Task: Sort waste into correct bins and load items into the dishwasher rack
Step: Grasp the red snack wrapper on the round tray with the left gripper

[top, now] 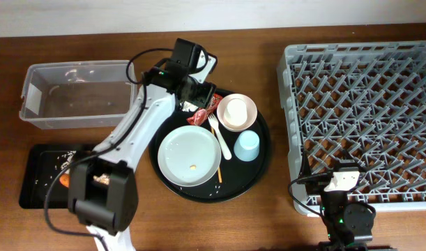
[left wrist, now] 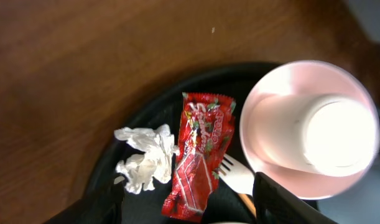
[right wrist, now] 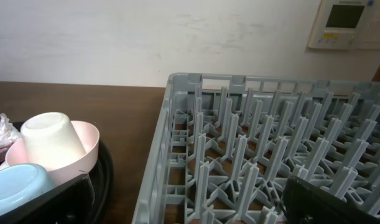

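Observation:
My left gripper (top: 199,97) is open and hovers well above the red wrapper (left wrist: 199,155), which lies next to the crumpled white paper (left wrist: 145,158) on the round black tray (top: 258,164). The jaws (left wrist: 190,208) are not yet around the wrapper. The small white cup (left wrist: 326,134) lies in the cream-pink bowl (top: 237,111). The white fork (top: 219,136), pale plate (top: 188,155), blue cup (top: 247,145) and chopsticks (top: 219,167) are on the same tray. My right gripper (right wrist: 186,205) is open and empty at the front left corner of the grey rack (top: 366,118).
The clear tub (top: 77,94) stands at the back left. The shallow black tray (top: 38,174) in front of it holds the orange carrot (top: 65,180) and scattered rice. My left arm's base covers part of that tray.

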Tool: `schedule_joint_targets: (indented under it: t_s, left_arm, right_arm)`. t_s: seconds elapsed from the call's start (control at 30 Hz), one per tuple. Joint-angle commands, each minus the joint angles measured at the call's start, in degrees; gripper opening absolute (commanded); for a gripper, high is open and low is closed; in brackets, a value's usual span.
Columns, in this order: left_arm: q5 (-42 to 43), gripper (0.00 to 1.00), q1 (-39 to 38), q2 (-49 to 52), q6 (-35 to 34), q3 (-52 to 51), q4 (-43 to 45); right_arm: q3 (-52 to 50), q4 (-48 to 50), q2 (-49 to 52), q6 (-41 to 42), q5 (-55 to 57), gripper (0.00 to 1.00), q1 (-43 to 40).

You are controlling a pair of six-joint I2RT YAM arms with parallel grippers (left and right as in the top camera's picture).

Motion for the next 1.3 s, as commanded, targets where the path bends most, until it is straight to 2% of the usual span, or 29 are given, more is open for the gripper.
schedule_joint_targets:
  t_s: [0.0,0.2,0.5,0.7,0.77,0.8,0.93,1.07,1.17,1.27]
  left_arm:
    - [-0.79,0.66,-0.11,5.40,2.05,0.90,0.15]
    - [-0.33,0.66,-0.61,10.86,2.32,0.87,-0.70]
    - [-0.42,0.67,-3.48,13.99,2.56,0.87,-1.22]
    - [-4.68,0.65,-3.67,13.99,2.51,0.87,-1.05]
    - [-5.35,0.51,-3.65,13.99,2.51,0.87,-0.63]
    - [-5.35,0.50,-3.67,13.99,2.51,0.87,-0.48]
    - [-5.35,0.34,-3.67,13.99,2.51,0.90,-0.39]
    - [-5.33,0.03,-3.67,13.92,2.49,1.29,-0.48]
    - [-4.90,0.01,-3.67,13.86,1.31,2.73,-1.99]
    - [0.24,0.01,-3.67,12.37,0.35,5.77,-4.44]
  right_arm:
    - [-0.31,-0.31,-0.37,-0.17,0.68,0.99,-0.42]
    - [-0.31,-0.31,-0.37,-0.17,0.68,0.99,-0.42]
    - [-0.31,-0.31,-0.37,-0.17,0.68,0.99,-0.42]
    - [-0.31,-0.31,-0.37,-0.17,0.68,0.99,-0.42]
    - [-0.31,-0.31,-0.37,-0.17,0.68,0.99,-0.42]
    - [-0.31,-0.31,-0.37,-0.17,0.68,0.99,-0.42]
    - [-0.31,-0.31,-0.37,-0.17,0.68,0.99,-0.42]
    - [-0.31,-0.31,-0.39,-0.17,0.68,0.99,-0.42]
    - [-0.31,-0.31,-0.37,-0.17,0.68,0.99,-0.42]
    - [-0.31,-0.31,-0.37,-0.17,0.68,0.99,-0.42]
